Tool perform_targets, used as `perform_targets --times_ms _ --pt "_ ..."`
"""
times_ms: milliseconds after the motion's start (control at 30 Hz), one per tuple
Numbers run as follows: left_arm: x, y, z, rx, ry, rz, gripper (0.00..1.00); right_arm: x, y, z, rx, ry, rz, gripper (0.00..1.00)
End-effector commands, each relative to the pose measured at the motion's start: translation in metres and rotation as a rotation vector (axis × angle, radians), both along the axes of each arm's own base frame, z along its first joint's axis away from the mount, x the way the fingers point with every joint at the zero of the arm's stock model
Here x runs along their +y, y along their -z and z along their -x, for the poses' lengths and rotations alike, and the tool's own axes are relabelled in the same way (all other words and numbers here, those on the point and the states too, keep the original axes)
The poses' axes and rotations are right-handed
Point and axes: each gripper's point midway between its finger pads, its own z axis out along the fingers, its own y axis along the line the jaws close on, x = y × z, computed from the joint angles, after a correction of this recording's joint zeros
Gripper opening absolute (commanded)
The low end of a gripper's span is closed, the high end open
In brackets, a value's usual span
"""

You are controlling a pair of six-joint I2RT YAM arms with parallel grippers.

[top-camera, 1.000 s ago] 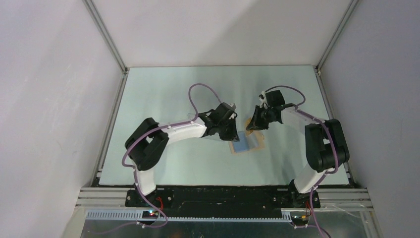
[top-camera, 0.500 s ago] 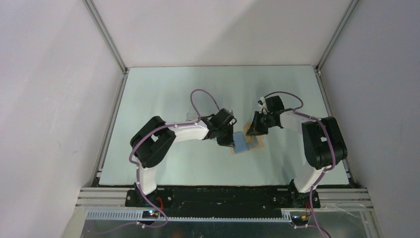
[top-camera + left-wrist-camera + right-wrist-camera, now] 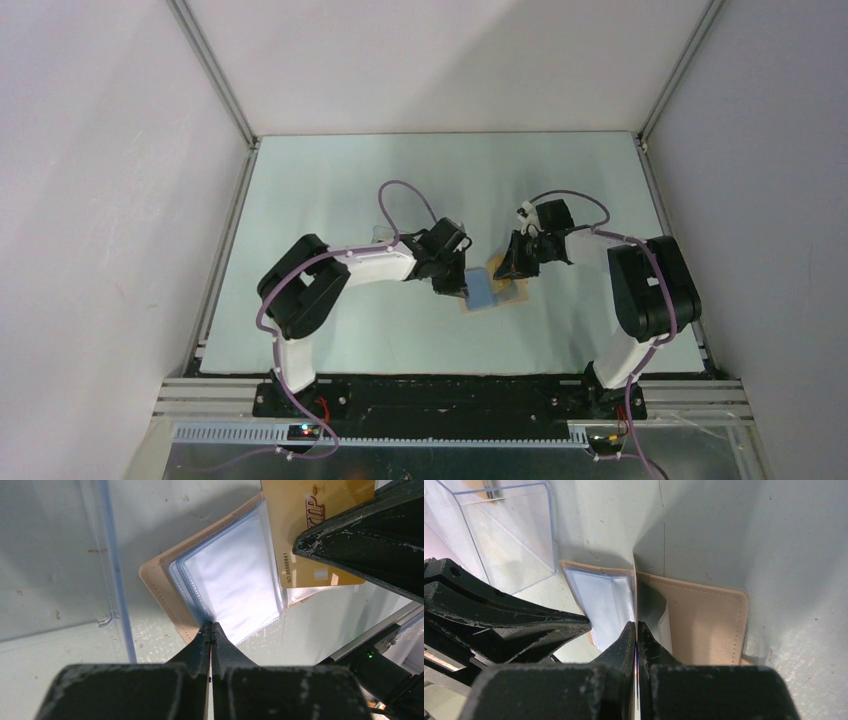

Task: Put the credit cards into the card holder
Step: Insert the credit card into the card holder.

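The tan card holder (image 3: 512, 297) lies open on the table between both grippers, its clear-blue pockets (image 3: 235, 585) facing up. My left gripper (image 3: 212, 626) is shut, pinching the near edge of a pocket leaf; it also shows in the top view (image 3: 456, 283). My right gripper (image 3: 636, 625) is shut on an orange-yellow credit card, seen edge-on (image 3: 634, 580) standing over the holder's fold (image 3: 704, 620). In the left wrist view the card (image 3: 305, 535) shows dark red-brown lettering and overlaps the pockets' far edge. No other card is in view.
A clear plastic box (image 3: 60, 555) stands just left of the holder, close behind my left gripper; it also shows in the right wrist view (image 3: 509, 540). The two grippers are very close together, their fingers (image 3: 524, 625) about a pocket's width apart. Frame rails edge the table.
Both grippers have moved lower over the holder. The left one has moved down to the blue pocket leaf; the right one has lowered the card toward the holder.
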Motion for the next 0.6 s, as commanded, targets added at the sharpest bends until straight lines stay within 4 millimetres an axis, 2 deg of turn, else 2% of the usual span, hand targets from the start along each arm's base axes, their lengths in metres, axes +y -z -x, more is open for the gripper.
perform_targets --times_ms 0,300,567 --pt "0.021 0.006 0.004 0.027 0.0 -0.056 0.0 0.004 0.001 0.006 -0.014 -0.047 -0.011 0.0" --pt "0.031 0.01 0.002 0.04 0.02 -0.072 0.0 0.014 -0.003 0.021 0.029 -0.125 -0.088 0.0" --pt "0.044 0.009 0.001 0.057 0.052 -0.111 0.0 0.009 -0.006 0.043 0.107 -0.147 -0.078 0.0"
